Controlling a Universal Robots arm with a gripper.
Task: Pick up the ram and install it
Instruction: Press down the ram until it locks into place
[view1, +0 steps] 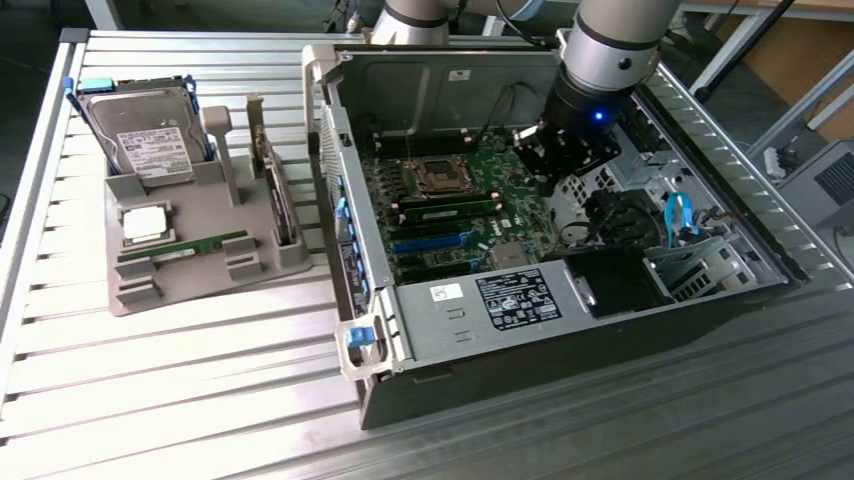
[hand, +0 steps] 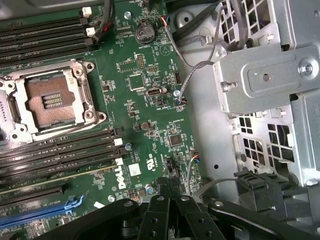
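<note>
The ram lies flat in a groove of the grey holder tray, well apart from the gripper, on the exterior view's left of the open computer case. It is a narrow green stick running roughly left to right, near the tray's front half. Just beyond it on the same tray sits a square silver processor chip, and at the tray's far end a hard drive stands upright in a blue-edged bracket. A card stands on edge along the tray's right side.

The tray and the case both rest on a ribbed metal table. Inside the case the green motherboard lies exposed, with 1 empty processor socket in its metal frame (the contact field is bare). Long black memory slots run on both sides of the socket; in the exterior view a green stick appears to sit in a slot just on the near side of the socket. A blue expansion slot lies beyond those. A round coin battery sits near the board's edge.

The gripper hangs over the motherboard, on the exterior view's right of the socket, its 2 black fingers pressed together and holding nothing. Grey metal drive cage stands beside it.
</note>
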